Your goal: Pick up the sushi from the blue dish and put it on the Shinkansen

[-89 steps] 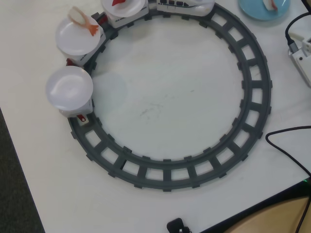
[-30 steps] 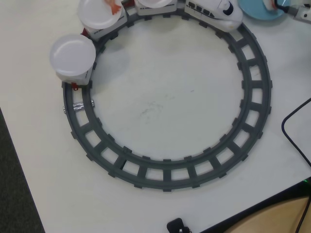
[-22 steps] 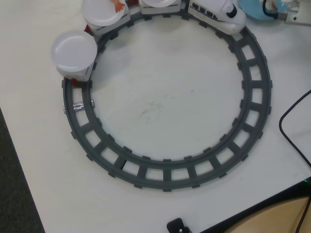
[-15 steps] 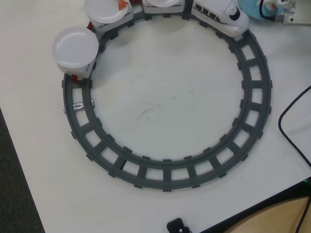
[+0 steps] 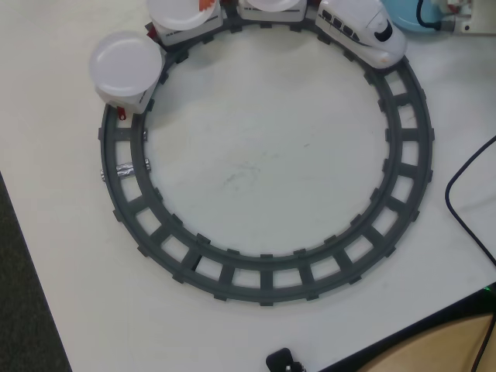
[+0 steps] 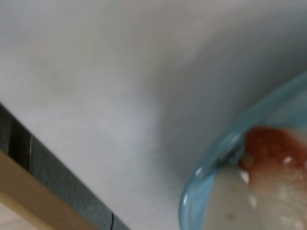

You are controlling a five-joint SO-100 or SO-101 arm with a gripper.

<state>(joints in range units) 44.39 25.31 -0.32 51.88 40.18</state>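
Jaws: state not discernible, at the overhead view's top right corner. Sushi (image 6: pixel 268 167): blurred, seemingly in the blue dish (image 6: pixel 211 167), not yet lifted. Shinkansen (image 5: pixel 360 29): on the grey track (image 5: pixel 403 163), 1 visible plate (image 5: pixel 126 66) bare. Transfer outstanding.

From overhead, the track (image 5: pixel 403 155) fills the middle of my table (image 5: pixel 263 155). The train (image 5: pixel 360 29) sits on its upper right curve, plate cars (image 5: pixel 125 66) trailing toward the upper left. The dish (image 5: pixel 403 14) lies at the top right corner, the sushi (image 6: pixel 268 187) in it.
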